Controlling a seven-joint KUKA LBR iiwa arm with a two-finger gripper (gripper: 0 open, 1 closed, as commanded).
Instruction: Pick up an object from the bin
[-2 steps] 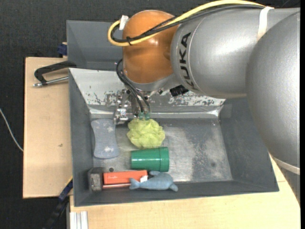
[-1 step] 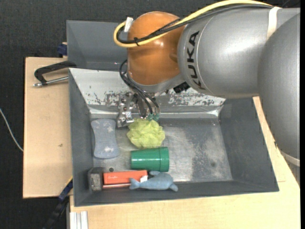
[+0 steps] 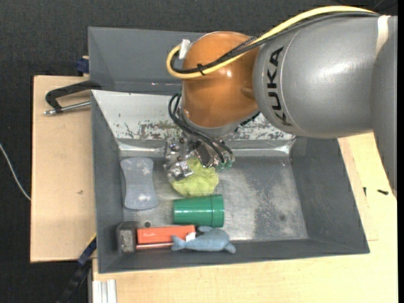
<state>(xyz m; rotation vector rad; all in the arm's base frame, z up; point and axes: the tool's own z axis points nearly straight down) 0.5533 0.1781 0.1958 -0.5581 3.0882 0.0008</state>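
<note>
Grey arm point(image 3: 328, 74) lettered "KUKA", hand point(image 3: 189, 161) over yellow-green lump point(image 3: 198, 184)

pad point(image 3: 139, 183) 1 | yellow-green lump point(image 3: 197, 182) 1 | cylinder point(image 3: 198, 211) 1 | orange bar point(image 3: 161, 235) 1 | fish point(image 3: 206, 242) 1

Orange-covered wrist point(image 3: 218, 81) hangs over a crumpled yellow-green cloth point(image 3: 197, 182).
</note>
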